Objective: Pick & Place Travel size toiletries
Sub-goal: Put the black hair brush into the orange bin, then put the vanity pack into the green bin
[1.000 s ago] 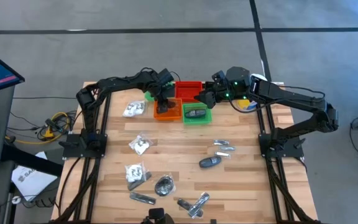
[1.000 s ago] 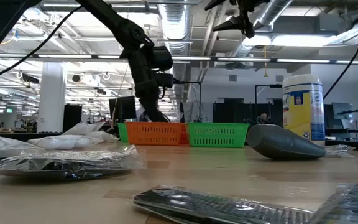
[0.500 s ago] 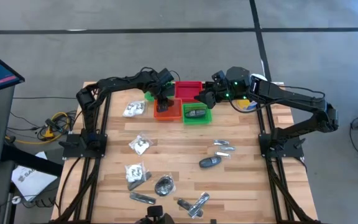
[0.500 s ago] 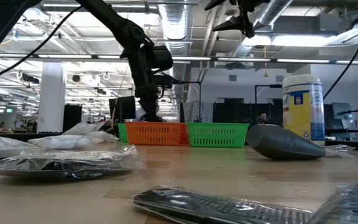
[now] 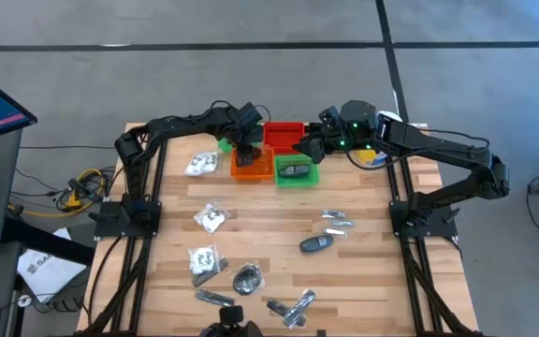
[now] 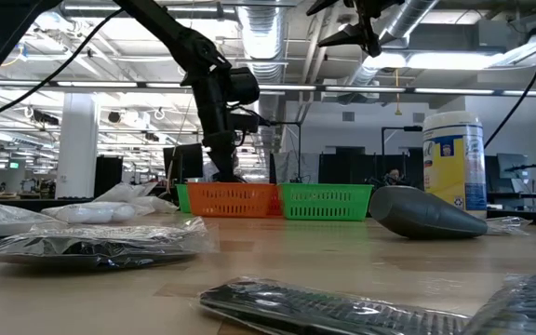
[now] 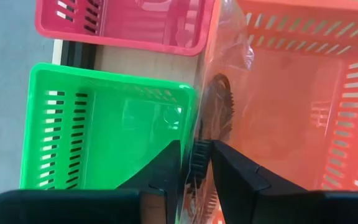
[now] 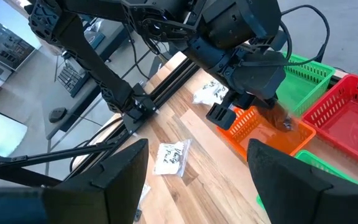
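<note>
Hanging low over the orange basket, the left gripper is seen with its fingers narrowly apart on either side of a black ridged round piece in clear plastic; the piece lies against the basket's wall, and whether it is gripped or already let go cannot be told. The gripper is judged to be kept this low so that the packet ends up inside the basket rather than over its rim. A green basket and a red basket stand just beside the orange one, so drops can be sorted close together. The right gripper is held above the red basket with its fingers wide apart and empty, clear of the left arm. A dark grey oval already lies in the second green basket. Further toiletries are spread over the wooden surface: clear packets with white contents, silvery sachets and a second dark oval
</note>
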